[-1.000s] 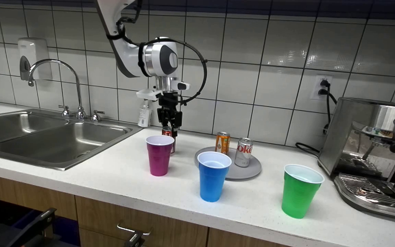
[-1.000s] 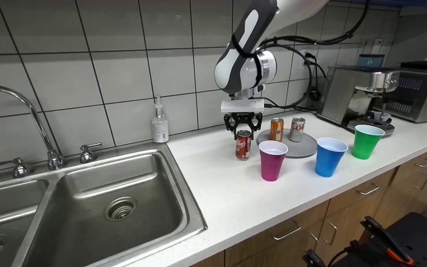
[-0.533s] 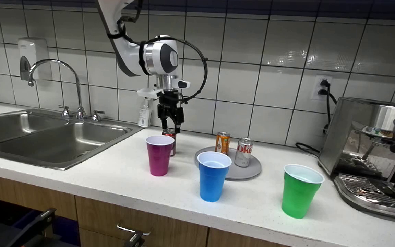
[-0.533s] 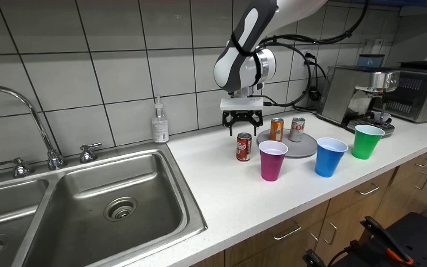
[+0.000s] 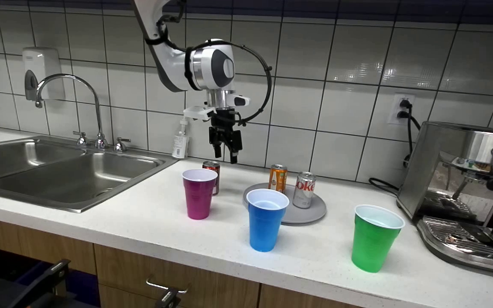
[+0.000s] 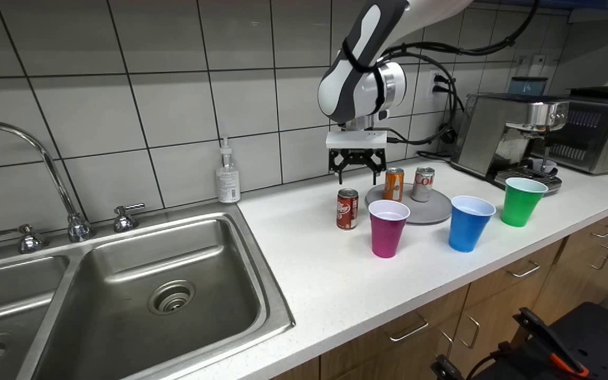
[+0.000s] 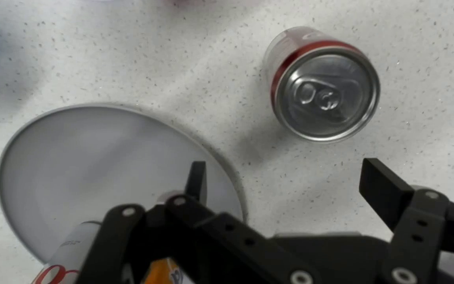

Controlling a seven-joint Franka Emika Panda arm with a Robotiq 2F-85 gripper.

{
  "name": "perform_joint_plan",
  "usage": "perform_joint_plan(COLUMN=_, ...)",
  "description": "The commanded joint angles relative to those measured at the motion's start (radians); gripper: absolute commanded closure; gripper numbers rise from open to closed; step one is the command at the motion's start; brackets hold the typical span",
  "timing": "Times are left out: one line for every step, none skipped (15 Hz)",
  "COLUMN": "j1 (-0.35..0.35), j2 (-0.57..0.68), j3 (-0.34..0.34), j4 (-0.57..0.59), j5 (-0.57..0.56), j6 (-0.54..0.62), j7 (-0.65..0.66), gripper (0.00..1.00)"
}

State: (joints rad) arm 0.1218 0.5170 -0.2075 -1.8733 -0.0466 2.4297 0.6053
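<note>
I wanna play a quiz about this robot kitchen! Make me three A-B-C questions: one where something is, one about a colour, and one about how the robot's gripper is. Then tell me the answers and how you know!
1. Where is the orange can?
A) In the sink
B) On the grey plate
C) Inside the green cup

2. What colour is the lone can, the one that stands off the grey plate?
A) Blue
B) Green
C) Red

3. How is the gripper?
A) Open, holding nothing
B) Shut on the blue cup
C) Shut, with its tips touching

Answers:
1: B, because the orange can stands on the grey plate next to the silver can.
2: C, because its side shows red in both exterior views.
3: A, because its fingers stand apart in the wrist view with nothing gripped between them.
</note>
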Motion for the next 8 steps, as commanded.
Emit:
perform_joint_plan(j1=-0.033, j2=-0.021, j3=-0.011, j4=0.005, j5=-0.010, j6=-0.005, j7=0.010, gripper=0.00)
perform_joint_plan(j1=-0.040, j2=-0.019, j3=-0.016, j4=0.012, j5=-0.011, j6=-0.007, j7=0.011, gripper=0.00)
perform_joint_plan(j1=-0.044, j2=-0.016, j3=-0.022, j4=0.018, j5=-0.013, j6=-0.007, j7=0.014, gripper=0.00)
perform_joint_plan(j1=-0.050, j2=-0.013, j3=-0.026, j4=0.024, j5=-0.013, j6=-0.009, j7=0.014, gripper=0.00)
perform_joint_plan(j1=-0.054, j2=-0.011, j3=-0.030, j4=0.032, j5=-0.015, j6=-0.019, j7=0.012, gripper=0.00)
perform_joint_plan(j1=-0.055, j2=-0.017, j3=-0.034, j4=0.029, j5=-0.021, j6=-0.020, j7=0.011, gripper=0.00)
perform_joint_plan(j1=-0.058, j2=-0.004, j3=-0.022, j4=0.021, j5=-0.009, j6=-0.002, j7=0.005, gripper=0.00)
perform_joint_plan(j1=-0.060, j2=-0.004, j3=-0.025, j4=0.023, j5=-0.009, j6=-0.002, j7=0.005, gripper=0.00)
